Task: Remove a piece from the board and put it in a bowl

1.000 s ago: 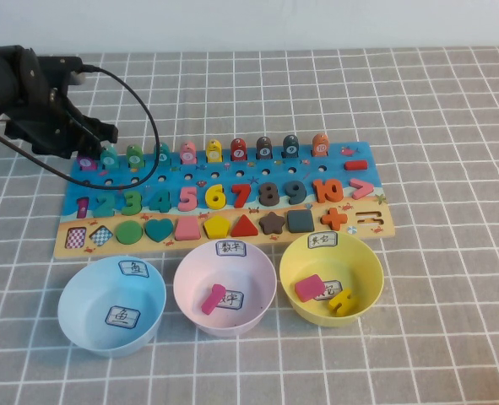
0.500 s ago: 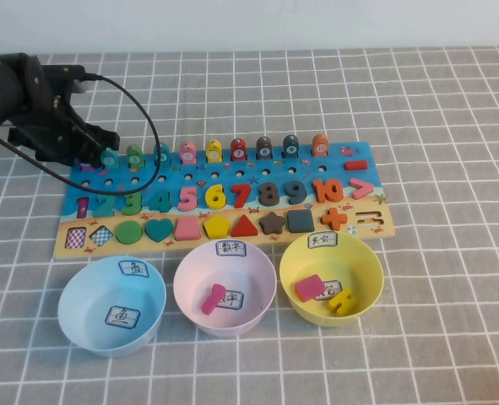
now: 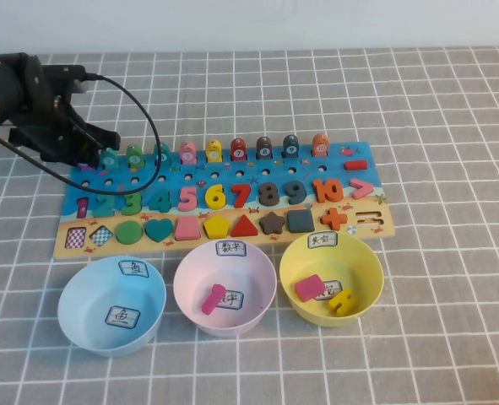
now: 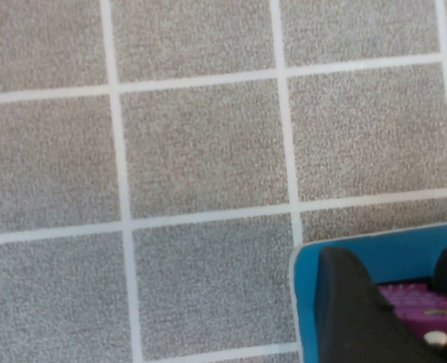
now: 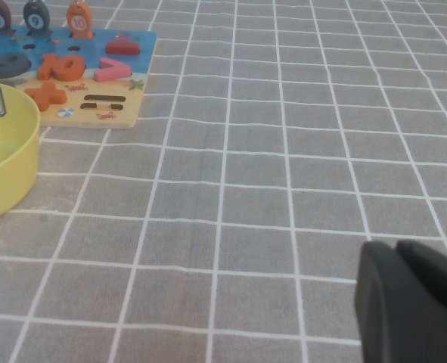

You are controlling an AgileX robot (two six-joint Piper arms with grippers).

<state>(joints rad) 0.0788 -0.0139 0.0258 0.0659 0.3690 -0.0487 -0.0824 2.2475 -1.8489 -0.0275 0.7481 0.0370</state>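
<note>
Piece: the small magenta-purple wooden fish piece (image 4: 423,310) sits at the far left corner of the long blue wooden puzzle board (image 3: 232,181), between two dark fingers (image 4: 352,302).
Left tool: the left tool (image 3: 87,156) straddles the piece, jaws part-closed; whether they grip it yet, I cannot tell.
Bowl: the light blue plastic bowl (image 3: 72,308) waits on the near side of the board, likely the drop-off.
Right tool: the right tool (image 5: 412,302) hangs low over the grey checked surface (image 3: 435,101), apparently parked; its fingers look closed on nothing.
</note>
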